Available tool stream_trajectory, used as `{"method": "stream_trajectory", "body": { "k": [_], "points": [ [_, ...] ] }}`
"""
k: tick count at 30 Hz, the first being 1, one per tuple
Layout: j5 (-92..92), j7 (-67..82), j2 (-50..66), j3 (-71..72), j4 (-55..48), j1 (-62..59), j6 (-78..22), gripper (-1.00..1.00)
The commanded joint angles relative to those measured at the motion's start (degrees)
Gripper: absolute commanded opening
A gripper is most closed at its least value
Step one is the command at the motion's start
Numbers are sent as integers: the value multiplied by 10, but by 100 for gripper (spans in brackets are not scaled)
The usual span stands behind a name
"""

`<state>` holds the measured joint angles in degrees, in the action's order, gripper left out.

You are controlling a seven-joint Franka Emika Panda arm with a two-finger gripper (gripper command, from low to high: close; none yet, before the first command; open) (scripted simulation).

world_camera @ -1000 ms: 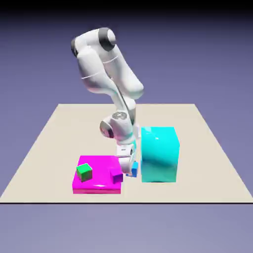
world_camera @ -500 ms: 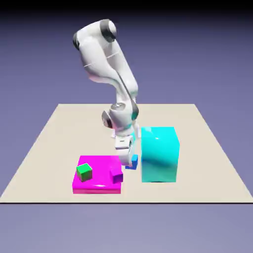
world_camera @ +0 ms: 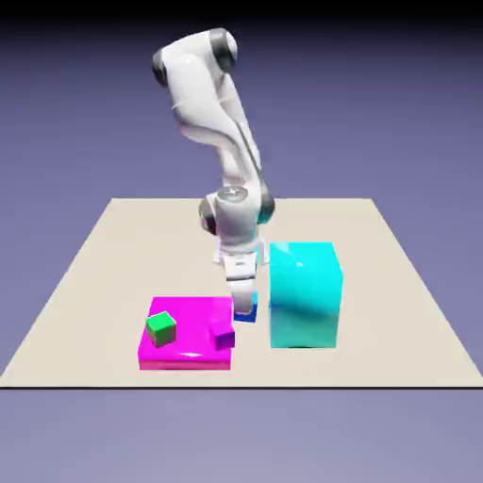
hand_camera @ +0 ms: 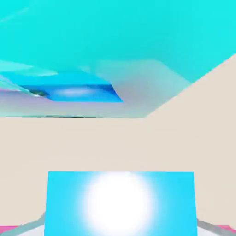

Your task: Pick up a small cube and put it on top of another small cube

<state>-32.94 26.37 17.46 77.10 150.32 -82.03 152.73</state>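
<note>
Your gripper (world_camera: 244,304) has pinched the blue cube (world_camera: 246,310) since before; lifting beside the cyan block (world_camera: 304,294), you are risking a bump.

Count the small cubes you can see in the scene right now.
3. The small green cube and small purple cube sit on the flat magenta block; the small blue cube is in the tool. Others may be hidden.
</note>
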Motion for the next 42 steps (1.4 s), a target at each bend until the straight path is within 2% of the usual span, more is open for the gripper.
{"method": "stream_trajectory", "body": {
  "k": [1,14,31,38,42],
  "points": [
    [5,12,-7,-8,-18,21,-11,-100],
    [105,-161,-80,-263,-68,276,-27,-100],
    [227,-493,-157,-616,-48,555,13,-100],
    [251,-629,-173,-761,-5,610,35,-100],
    [279,-682,-194,-844,-16,679,32,-100]
  ]
}}
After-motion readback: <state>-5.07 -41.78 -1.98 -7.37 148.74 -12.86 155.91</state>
